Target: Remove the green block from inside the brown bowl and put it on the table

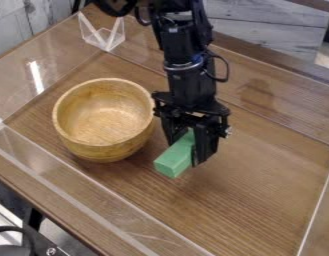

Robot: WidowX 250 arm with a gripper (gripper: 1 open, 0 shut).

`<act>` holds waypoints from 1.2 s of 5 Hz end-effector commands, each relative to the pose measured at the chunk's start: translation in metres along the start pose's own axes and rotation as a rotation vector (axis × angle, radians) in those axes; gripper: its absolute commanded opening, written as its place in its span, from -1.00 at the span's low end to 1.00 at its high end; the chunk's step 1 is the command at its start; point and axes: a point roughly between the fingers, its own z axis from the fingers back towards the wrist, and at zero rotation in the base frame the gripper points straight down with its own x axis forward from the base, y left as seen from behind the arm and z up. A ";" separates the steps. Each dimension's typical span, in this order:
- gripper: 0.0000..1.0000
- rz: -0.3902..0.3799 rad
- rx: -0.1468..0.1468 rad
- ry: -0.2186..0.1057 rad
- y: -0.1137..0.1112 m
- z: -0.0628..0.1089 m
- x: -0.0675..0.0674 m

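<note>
While clamped, claw grips green block | beside brown bowl

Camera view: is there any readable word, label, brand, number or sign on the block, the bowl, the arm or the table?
None can be read.
green block: plain faces, no marking.
brown bowl: bare wood grain only.
pincer and the black arm above it: no legible label at this picture size.
table: wood grain, no text.
</note>
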 end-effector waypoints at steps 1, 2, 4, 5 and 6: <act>-1.00 0.001 -0.002 -0.043 0.001 0.008 0.006; -1.00 0.004 -0.006 -0.044 0.002 0.007 0.007; -1.00 0.010 -0.014 -0.047 0.005 0.005 0.008; -1.00 0.012 -0.018 -0.048 0.006 0.005 0.009; -1.00 0.015 -0.023 -0.049 0.007 0.004 0.010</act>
